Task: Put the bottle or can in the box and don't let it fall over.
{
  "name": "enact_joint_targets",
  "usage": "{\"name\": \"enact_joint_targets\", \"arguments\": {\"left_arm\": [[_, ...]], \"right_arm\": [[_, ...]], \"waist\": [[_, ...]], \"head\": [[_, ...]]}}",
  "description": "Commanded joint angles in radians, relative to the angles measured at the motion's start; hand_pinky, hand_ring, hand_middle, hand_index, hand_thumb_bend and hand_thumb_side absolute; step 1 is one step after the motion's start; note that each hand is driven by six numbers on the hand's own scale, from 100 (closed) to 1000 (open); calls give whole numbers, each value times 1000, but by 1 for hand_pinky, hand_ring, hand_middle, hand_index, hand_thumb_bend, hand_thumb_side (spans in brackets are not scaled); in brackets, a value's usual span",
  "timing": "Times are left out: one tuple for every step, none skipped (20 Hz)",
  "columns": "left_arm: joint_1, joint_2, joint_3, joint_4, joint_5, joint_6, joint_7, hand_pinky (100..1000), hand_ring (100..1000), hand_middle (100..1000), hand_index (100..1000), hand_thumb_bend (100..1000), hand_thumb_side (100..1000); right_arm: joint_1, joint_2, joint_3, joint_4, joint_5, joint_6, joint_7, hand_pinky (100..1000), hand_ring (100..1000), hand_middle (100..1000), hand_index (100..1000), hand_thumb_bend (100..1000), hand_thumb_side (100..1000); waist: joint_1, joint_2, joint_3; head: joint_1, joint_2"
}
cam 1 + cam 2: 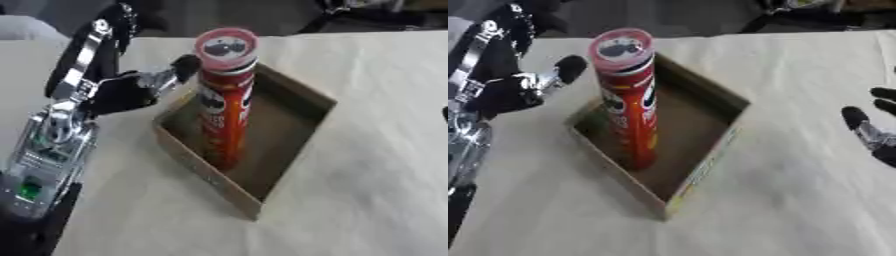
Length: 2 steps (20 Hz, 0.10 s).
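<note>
Here, a tall red can [225, 97] stands upright inside the shallow cardboard box [302, 131] at frame centre, its long axis vertical. The left robot hand [144, 86], at upper left of the frame, is the nearer, fingers relaxed and holding nothing, one fingertip just beside the can's top. The right robot hand [874, 131] rests open on the worktop [798, 200] at the right edge.

It looks like a lab or test room: my tabletop [367, 200] is draped in plain cream cloth, with dark equipment [798, 10] crowding its far edge.
</note>
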<state>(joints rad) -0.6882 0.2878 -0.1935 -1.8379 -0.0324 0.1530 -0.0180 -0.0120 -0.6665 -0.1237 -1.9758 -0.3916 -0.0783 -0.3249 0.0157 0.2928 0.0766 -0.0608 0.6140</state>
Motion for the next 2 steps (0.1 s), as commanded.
{"name": "enact_joint_targets", "arguments": {"left_arm": [[3, 42, 39, -42, 23, 2, 22, 1000, 791, 605, 798, 546, 350], [13, 53, 52, -48, 27, 3, 32, 1000, 790, 604, 796, 602, 316]], "right_arm": [[-2, -28, -14, -24, 1, -1, -1, 841, 784, 931, 842, 492, 100], [-1, -28, -15, -24, 1, -2, -2, 841, 784, 931, 842, 492, 100]], "waist": [[-4, -25, 3], [-4, -26, 5]], "head": [[-5, 5], [-5, 5]]}}
